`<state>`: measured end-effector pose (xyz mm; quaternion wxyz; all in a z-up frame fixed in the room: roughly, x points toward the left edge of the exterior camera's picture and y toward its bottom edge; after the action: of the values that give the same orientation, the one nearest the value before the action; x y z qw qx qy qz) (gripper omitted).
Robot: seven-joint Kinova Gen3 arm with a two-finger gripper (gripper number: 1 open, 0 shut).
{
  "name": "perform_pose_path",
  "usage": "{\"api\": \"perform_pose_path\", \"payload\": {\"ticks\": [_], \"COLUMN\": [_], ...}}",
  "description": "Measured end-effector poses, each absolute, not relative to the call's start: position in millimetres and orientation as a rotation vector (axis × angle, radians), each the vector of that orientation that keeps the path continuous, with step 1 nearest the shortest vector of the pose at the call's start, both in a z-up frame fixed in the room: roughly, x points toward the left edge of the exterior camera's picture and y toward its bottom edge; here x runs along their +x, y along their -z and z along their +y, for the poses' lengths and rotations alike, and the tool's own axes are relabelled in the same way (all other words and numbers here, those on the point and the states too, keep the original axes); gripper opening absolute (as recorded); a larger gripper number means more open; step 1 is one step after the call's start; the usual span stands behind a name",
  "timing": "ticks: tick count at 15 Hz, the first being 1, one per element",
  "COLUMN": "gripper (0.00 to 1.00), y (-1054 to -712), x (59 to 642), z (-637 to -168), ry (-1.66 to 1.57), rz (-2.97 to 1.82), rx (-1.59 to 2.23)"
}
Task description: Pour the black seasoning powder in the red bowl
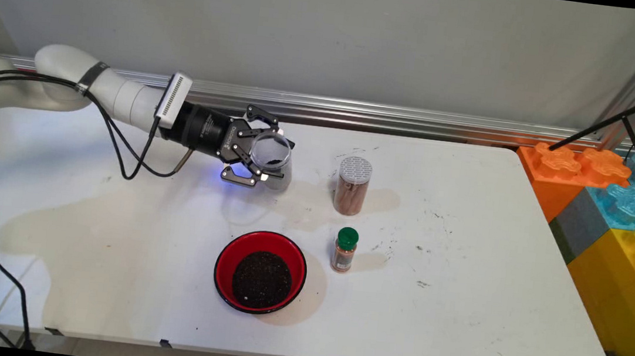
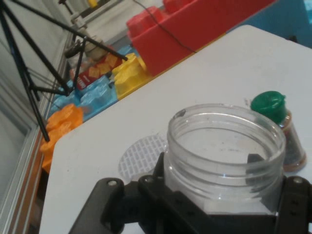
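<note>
Red bowl [image 1: 260,271] of dark grounds, green-capped spice bottle [image 1: 344,250] and foil-lidded jar [image 1: 352,185] flank the gripper [image 1: 263,157], fingers clamped on an empty clear jar [image 1: 272,158].

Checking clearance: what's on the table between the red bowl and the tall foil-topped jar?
Nothing: in the main view the stretch between the red bowl and the foil-topped jar is bare, stained table. The green-capped spice bottle stands just right of that line.

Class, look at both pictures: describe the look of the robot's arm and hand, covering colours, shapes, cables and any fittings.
The arm is made of smooth, rounded white links, with a black band around one. Black cables hang from it in loops. A flat white ribbed box sits at the wrist, ahead of a black cylindrical section. The hand is black, with a bolted linkage and two fingers.
</note>
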<state>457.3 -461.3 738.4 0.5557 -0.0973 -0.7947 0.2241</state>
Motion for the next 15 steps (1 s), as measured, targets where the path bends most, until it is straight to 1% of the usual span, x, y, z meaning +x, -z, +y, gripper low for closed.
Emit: {"api": "perform_pose_path", "payload": {"ticks": [15], "gripper": [0.0], "y": [-736], "x": [452], "z": [-438], "ry": [-0.692], "rz": [-1.848], "rx": [-0.65]}}
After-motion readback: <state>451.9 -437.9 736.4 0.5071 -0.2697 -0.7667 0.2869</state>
